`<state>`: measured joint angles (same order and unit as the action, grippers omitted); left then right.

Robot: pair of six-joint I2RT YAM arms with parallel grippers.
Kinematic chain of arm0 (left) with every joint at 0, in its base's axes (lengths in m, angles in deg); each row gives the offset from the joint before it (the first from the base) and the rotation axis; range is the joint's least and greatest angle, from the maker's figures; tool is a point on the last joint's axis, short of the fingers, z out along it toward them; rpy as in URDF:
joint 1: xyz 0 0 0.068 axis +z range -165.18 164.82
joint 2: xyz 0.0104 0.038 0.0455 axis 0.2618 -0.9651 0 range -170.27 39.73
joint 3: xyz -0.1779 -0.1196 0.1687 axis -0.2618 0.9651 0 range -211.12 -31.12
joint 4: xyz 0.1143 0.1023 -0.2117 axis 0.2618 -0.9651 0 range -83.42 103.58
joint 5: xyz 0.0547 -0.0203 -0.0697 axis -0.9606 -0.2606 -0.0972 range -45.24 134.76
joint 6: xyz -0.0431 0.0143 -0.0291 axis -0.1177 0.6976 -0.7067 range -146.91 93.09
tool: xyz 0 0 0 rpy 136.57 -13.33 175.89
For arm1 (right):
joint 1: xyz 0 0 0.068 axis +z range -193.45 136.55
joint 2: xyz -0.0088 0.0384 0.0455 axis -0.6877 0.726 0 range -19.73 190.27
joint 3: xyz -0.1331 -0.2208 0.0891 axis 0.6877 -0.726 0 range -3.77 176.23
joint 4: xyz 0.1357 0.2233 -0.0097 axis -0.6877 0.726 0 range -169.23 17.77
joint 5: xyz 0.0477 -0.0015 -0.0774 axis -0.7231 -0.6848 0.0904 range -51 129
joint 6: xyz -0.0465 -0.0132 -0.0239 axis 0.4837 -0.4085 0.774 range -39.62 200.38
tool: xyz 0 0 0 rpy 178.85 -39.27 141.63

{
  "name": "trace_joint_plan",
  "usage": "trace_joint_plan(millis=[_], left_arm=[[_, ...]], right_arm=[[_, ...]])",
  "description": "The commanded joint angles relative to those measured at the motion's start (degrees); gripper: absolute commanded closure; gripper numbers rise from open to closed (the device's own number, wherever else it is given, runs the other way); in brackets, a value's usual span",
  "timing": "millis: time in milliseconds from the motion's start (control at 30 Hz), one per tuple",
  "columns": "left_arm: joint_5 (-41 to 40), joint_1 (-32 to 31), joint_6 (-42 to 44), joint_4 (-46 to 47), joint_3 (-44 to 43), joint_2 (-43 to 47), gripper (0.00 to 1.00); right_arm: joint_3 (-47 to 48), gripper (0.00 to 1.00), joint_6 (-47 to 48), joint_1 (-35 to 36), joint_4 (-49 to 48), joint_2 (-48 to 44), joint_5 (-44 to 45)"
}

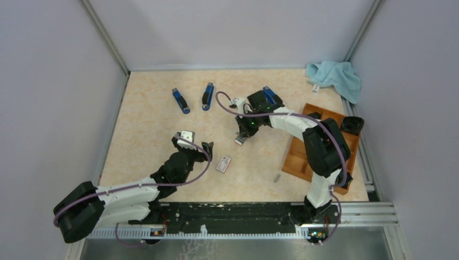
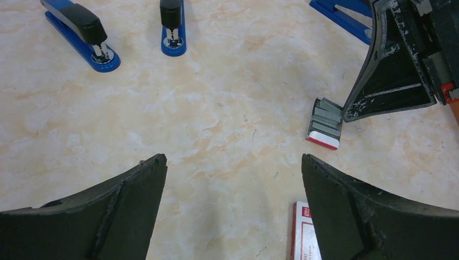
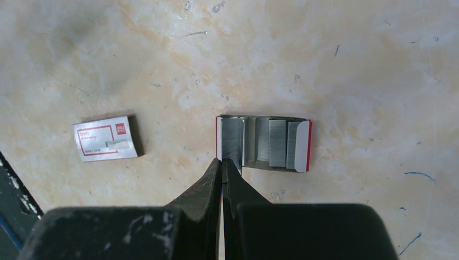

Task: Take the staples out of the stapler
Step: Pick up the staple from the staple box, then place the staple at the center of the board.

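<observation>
Right wrist view, right end effector [image 3: 223,162] pointing down, pinched closed at staples [image 3: 233,142], left end effector [image 2: 233,158] spread wide.

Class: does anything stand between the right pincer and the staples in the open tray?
Nothing visible does. The shut right pincer sits at the near edge of the tray, beside the staples; the white box lies well aside.

Bright, even, diffuse light from overhead. I note soft, short shadows on the table [image 1: 151,124]. Top view slightly washed; both wrist views sharp on its surface, dark along the near edge.
</observation>
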<state>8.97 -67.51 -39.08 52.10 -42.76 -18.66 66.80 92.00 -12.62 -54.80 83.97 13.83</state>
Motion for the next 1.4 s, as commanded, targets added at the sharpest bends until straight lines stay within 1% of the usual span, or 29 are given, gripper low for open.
trace_joint_plan(millis=[0,100,200,333,433,500,600,733,833,900,1000,1133,1233,1267,1300,1367], left_arm=[[-0.44,0.37,-0.57,0.16,-0.14,1.33,0.01],[1.37,0.42,-2.54,0.12,0.94,4.26,0.01],[7.48,0.97,-7.15,3.75,3.47,7.96,0.01],[11.24,1.54,-12.9,4.7,4.89,10.56,0.01],[13.1,2.07,-15.8,4.09,4.93,10.19,0.01],[15.3,2.71,-17.7,3.48,4.27,8.38,0.01],[19.35,3.63,-19.76,2.58,1.51,3.16,0.01],[23.83,4.85,-19.81,-3.6,-5.66,-6.04,0.02],[25.38,5.84,-19.22,-8.94,-11.32,-11.67,0.02],[27.5,6.83,-19.67,-9.96,-12.99,-14.52,0.02],[31.32,7.96,-21.45,-8.37,-13.56,-18.11,0.07],[34.06,8.97,-23.12,-7.37,-14.41,-20.79,0.11],[34.3,9.39,-23.68,-8.43,-14.73,-21.15,0.11],[34.22,9.56,-23.81,-8.79,-14.76,-21.15,0.12],[34.28,9.72,-24.01,-9.08,-14.75,-21.07,0.18],[35.03,10.37,-24.6,-10.03,-15.08,-21.12,0.31]], right_arm=[[0.03,1.0,-0.82,-0.79,-2.4,-3.92,-3.7],[-0.67,1.0,-0.97,-1.03,-2.74,-5.03,-6.42],[-1.39,1.0,-1.0,-1.21,-3.47,-6.63,-9.41],[-2.17,1.0,-1.42,-1.25,-3.95,-7.52,-9.46],[-1.09,1.0,-0.93,-1.3,-1.63,-5.27,-8.84],[-0.23,1.0,-0.8,-1.3,-0.36,-4.1,-9.01],[-0.23,1.0,-1.03,-1.33,-0.66,-4.3,-8.41],[0.94,1.0,1.03,-2.35,2.23,-4.24,0.19],[1.09,1.0,3.09,-6.36,5.07,-4.59,1.87],[-0.13,1.0,5.72,-7.93,6.25,-5.38,5.37],[-4.7,1.0,8.52,-8.07,4.93,-7.01,10.48],[-7.53,1.0,9.89,-8.06,3.85,-6.59,12.74],[-8.39,0.99,10.54,-8.0,3.64,-5.68,13.1],[-8.42,0.97,10.7,-8.01,3.86,-5.48,12.97],[-8.38,0.95,10.87,-8.06,3.99,-5.43,12.61],[-8.09,0.8,11.26,-8.07,4.46,-6.55,12.06]])
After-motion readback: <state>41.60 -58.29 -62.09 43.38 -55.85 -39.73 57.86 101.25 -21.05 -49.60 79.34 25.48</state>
